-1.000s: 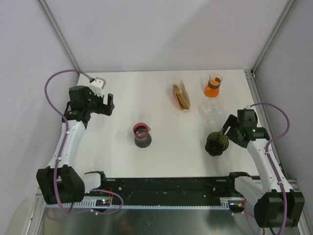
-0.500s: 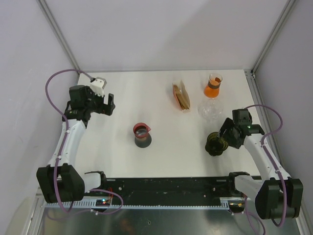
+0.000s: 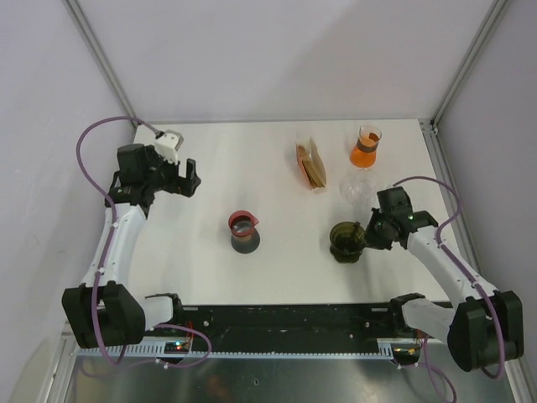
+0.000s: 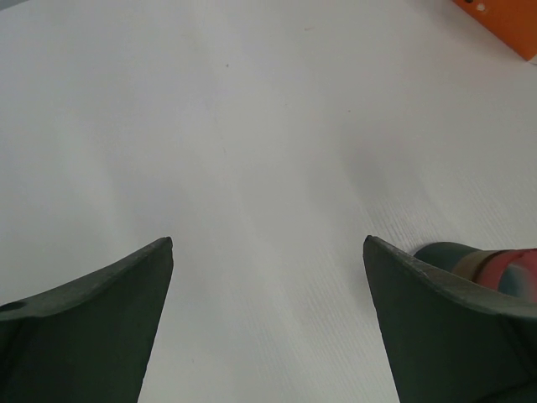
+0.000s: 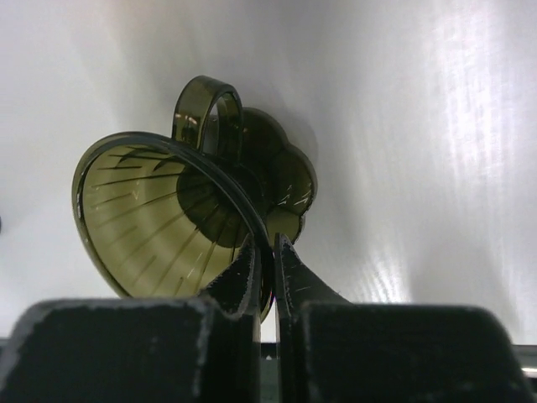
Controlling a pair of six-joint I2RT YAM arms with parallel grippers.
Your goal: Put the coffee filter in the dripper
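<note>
risk: the right hand (image 5: 267, 248) is closed on only the thin rim of the dripper (image 3: 346, 241) — so narrow a pinch may let the cone pivot or slip and tip on the worktop (image 3: 252, 159), leaving its mouth badly angled for the filter. the dripper is front-right of centre, mouth up, cone axis near upright with some tilt, handle loop (image 5: 207, 105) pointing away from that hand. the coffee filters (image 3: 312, 166) stand on edge at the rear, well apart, long axis roughly front to back — the left hand (image 3: 186, 178) hovers open and empty at the left rear.
</note>
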